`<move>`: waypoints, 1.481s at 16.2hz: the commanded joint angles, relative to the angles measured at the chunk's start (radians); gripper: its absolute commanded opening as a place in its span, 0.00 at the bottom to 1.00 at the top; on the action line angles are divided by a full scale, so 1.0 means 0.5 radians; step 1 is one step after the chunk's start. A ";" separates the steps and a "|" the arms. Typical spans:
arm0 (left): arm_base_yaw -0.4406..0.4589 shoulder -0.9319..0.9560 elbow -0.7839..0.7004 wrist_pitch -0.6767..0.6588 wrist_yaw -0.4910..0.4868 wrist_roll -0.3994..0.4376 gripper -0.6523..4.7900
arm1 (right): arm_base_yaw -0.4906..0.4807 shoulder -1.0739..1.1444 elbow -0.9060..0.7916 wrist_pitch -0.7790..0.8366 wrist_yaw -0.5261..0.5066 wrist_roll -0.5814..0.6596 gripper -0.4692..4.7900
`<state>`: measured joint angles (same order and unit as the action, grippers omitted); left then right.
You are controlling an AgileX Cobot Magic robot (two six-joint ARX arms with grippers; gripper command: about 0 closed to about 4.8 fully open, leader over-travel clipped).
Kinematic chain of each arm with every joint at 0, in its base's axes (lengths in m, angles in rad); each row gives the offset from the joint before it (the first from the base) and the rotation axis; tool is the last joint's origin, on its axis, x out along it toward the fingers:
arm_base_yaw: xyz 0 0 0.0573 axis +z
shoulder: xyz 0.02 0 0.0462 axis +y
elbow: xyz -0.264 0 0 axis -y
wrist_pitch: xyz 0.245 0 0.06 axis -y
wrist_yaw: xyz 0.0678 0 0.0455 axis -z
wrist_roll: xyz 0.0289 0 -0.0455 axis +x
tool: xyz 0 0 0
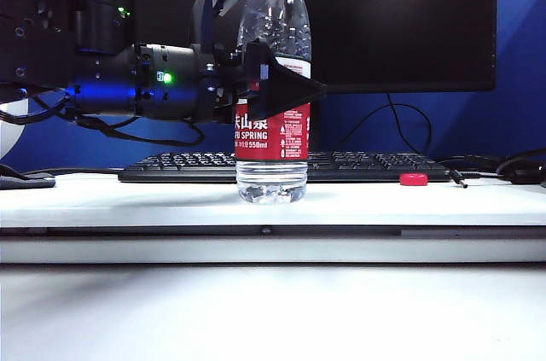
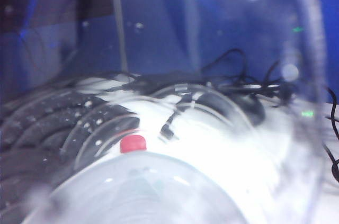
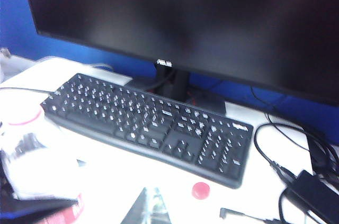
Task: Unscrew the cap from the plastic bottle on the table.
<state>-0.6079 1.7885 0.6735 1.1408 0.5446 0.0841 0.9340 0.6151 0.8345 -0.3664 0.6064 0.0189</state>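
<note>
cap (image 1: pixel 413 178) lies on the table (image 1: pixel 128 199) near the keyboard (image 1: pixel 171 165), off the bottle (image 1: pixel 273 135); unscrewing looks done. left gripper (image 1: pixel 277 88) clamps the bottle's middle. right gripper (image 3: pixel 148 208), clenched empty, hangs above the table.

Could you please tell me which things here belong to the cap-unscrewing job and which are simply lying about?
Job:
- bottle, upright on the table
- cap, off, lying on the table by the keyboard
- left gripper, around the bottle
- right gripper, out of view, shut

Lying about:
- keyboard
- monitor
- cables
</note>
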 commanded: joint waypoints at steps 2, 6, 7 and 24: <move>0.002 0.005 -0.004 -0.050 -0.102 0.043 0.68 | 0.002 -0.061 0.006 -0.113 0.002 0.016 0.08; 0.002 0.005 -0.004 -0.050 -0.102 0.043 0.70 | 0.002 -0.100 0.006 -0.113 0.003 0.017 0.08; 0.002 0.005 -0.004 -0.050 -0.102 0.043 0.77 | 0.002 -0.108 0.006 -0.114 0.002 0.018 0.08; 0.003 -0.001 -0.004 0.313 -0.086 -0.104 1.00 | 0.002 -0.112 0.006 -0.128 0.002 0.083 0.08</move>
<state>-0.6067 1.7927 0.6712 1.2423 0.4961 0.0498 0.9340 0.5602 0.8341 -0.4400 0.6064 0.0555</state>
